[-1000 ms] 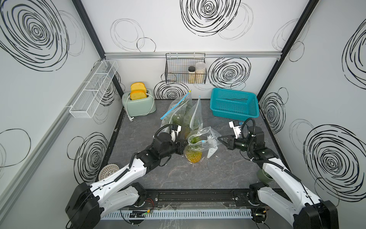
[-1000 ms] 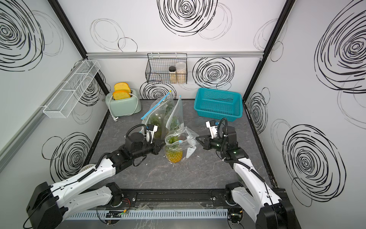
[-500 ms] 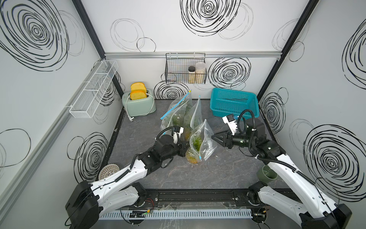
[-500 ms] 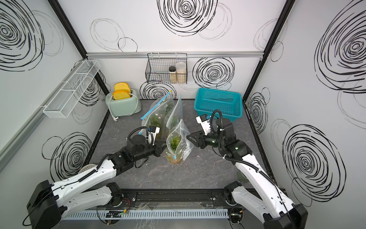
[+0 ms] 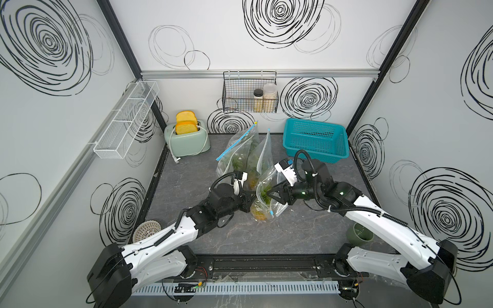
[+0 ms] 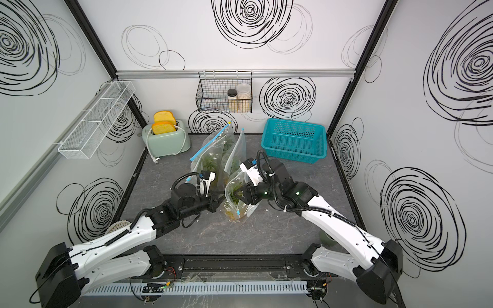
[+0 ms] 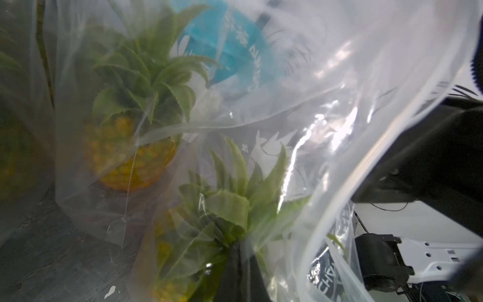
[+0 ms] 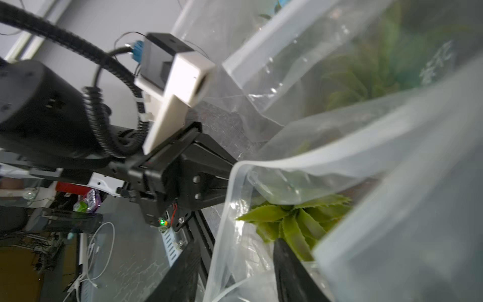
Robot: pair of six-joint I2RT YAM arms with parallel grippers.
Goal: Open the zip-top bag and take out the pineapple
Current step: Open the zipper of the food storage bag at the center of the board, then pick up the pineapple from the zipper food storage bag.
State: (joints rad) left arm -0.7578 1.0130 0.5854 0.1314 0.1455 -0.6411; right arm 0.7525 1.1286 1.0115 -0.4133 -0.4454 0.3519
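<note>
Fingers (image 8: 217, 157) of left gripper (image 5: 250, 198): pinch shut on the rim of the zip-top bag (image 5: 264, 186), near the middle of the table (image 5: 293, 234). Holds inside the pineapple (image 5: 260, 213), leaves up, yellow body low. To the right, right gripper (image 5: 269, 192): stands open, one finger inside the bag mouth beside the leaves, the other outside the film. Farther right, behind, a teal basket (image 5: 317, 144)
</note>
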